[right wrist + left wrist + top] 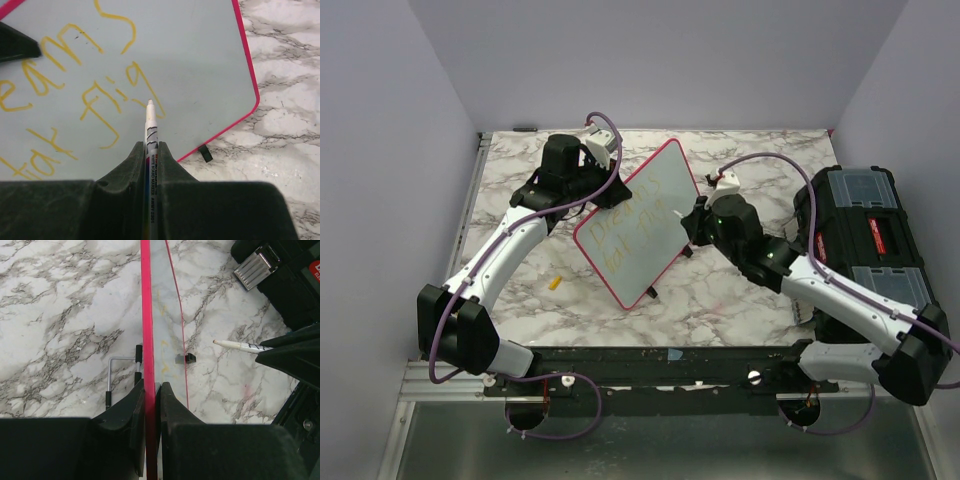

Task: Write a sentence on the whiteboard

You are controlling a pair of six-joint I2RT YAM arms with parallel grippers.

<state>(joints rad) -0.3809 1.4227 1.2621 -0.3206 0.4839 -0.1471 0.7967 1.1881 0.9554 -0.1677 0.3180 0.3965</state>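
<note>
Whiteboard [642, 222] at mid-table, between the two arms, its near-right edge down on the marble table [720, 300] and the rest raised and tilted. Roughly square, glossy white face, rounded corners, thin red-pink rim; two small black feet [205, 153] on the lower edge. The sentence [75, 90] is yellow handwriting in a few lines; the first reads like "Dreams", and lower strokes look like "fig". Left gripper [151, 390] clenched on the board's rim, one finger on each face. Right gripper [151, 147] clamped around a whiteboard marker [150, 127], whose tip is at the face just past the last yellow stroke; contact cannot be told. A small yellow piece [555, 283] lies on the marble near-left of the board, apart from it. A bent metal rod [117, 360] sits against the back face. Black toolbox [865, 235] to the right, well clear of the board, with the right arm crossing between them. The white face is turned up and toward the right arm; the gripped edge runs from near-left to far-right, and the lettering follows it.
</note>
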